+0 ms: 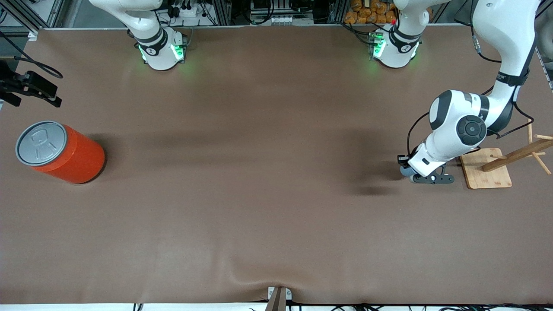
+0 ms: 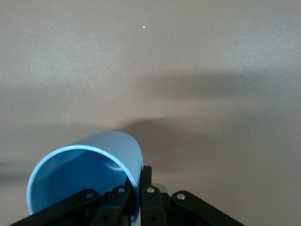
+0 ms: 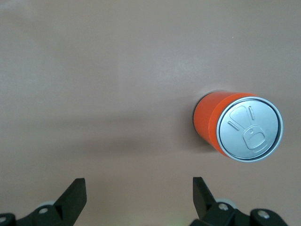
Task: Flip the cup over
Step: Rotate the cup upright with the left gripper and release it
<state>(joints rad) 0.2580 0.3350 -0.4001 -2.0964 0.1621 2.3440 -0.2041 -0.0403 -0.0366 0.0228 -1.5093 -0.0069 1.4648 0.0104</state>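
Between left tool [image 2: 133, 197] fingers, seemingly: cup [image 2: 84, 176] wall.

From my station I count two arms at the table, so two grippers: one left gripper [image 2: 139, 197] and one right gripper [image 3: 138, 193]. I see one cup [image 2: 89, 174], light blue, and only that one. I count one orange can [image 1: 60, 152], with one grey lid [image 1: 41, 142] on it. Toward the left arm's end of the table I make out one wooden rack [image 1: 518, 155], standing on one flat wooden base [image 1: 488, 175]; how many pegs it carries I cannot count for certain. There is one brown table [image 1: 259, 194] under all of it. That makes one cup, one can, one rack, two grippers.
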